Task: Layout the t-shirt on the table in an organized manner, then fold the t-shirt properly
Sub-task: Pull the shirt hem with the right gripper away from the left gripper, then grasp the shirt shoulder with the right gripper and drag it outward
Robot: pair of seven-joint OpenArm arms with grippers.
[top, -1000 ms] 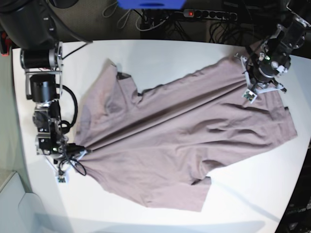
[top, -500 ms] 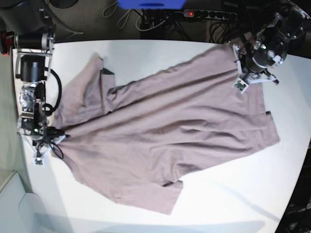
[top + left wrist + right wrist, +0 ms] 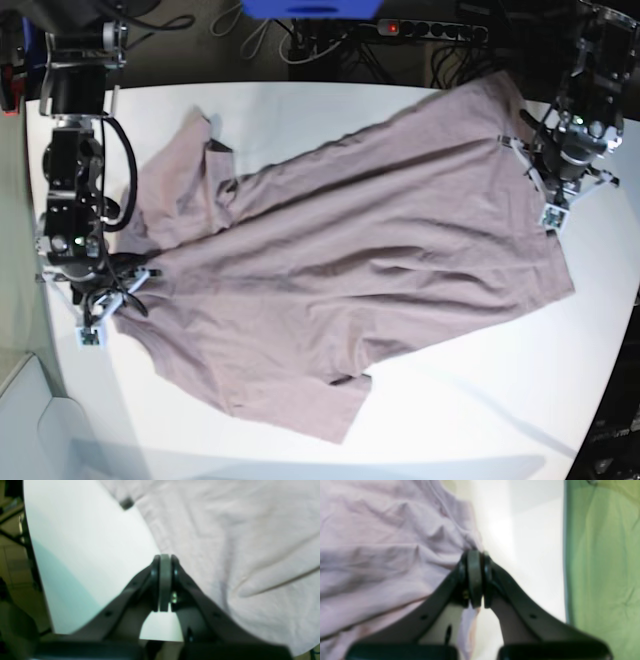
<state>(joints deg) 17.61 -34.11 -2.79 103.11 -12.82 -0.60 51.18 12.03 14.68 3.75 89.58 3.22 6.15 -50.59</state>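
Base view shows whole t-shirt (image 3: 340,260) spread diagonally on table (image 3: 480,400); wrist views show only right gripper (image 3: 474,555) clamped on its edge, left gripper shut and empty above the cloth.

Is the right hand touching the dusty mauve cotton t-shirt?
Touching. The right wrist view shows the right hand shut on the mauve t-shirt at its edge.

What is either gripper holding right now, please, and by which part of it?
Only the right one is shut on the t-shirt. The left gripper is shut and empty above its edge at one side, and the right gripper pinches the edge at the opposite side, the cloth spread over the table between them.
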